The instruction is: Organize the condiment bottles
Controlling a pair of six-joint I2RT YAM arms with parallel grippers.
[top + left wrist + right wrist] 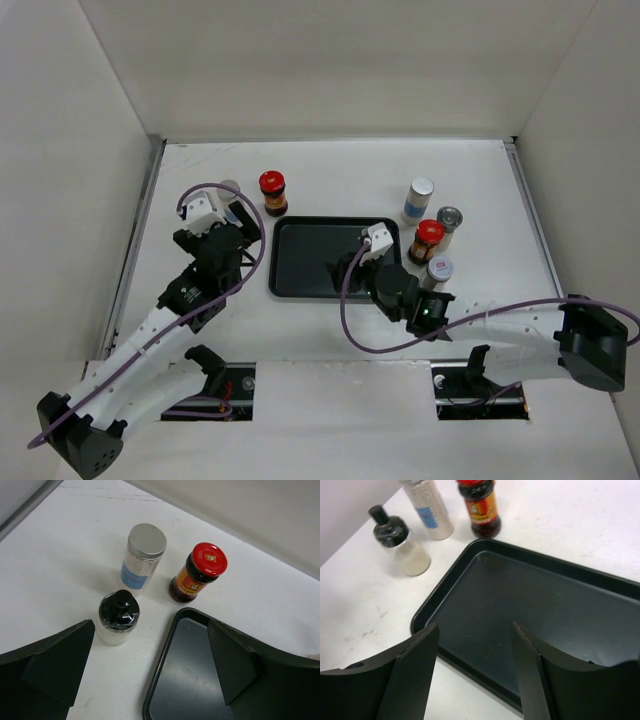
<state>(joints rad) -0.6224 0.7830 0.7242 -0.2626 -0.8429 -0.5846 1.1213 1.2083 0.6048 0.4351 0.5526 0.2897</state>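
A flat black tray (310,260) lies mid-table. To its left stand a red-lidded dark jar (272,192), a silver-lidded white shaker (145,555) and a black-capped bottle (118,617). The jar also shows in the left wrist view (199,575). My left gripper (238,218) is open and empty just short of these bottles, over the table left of the tray. My right gripper (352,262) is open and empty above the tray's right part (545,610). To the tray's right stand a second red-lidded jar (428,240) and three silver-lidded shakers (419,198).
White walls enclose the table on the left, back and right. The right wrist view shows the black-capped bottle (400,542), the shaker (429,510) and the jar (481,507) beyond the tray's far corner. Purple cables loop over both arms.
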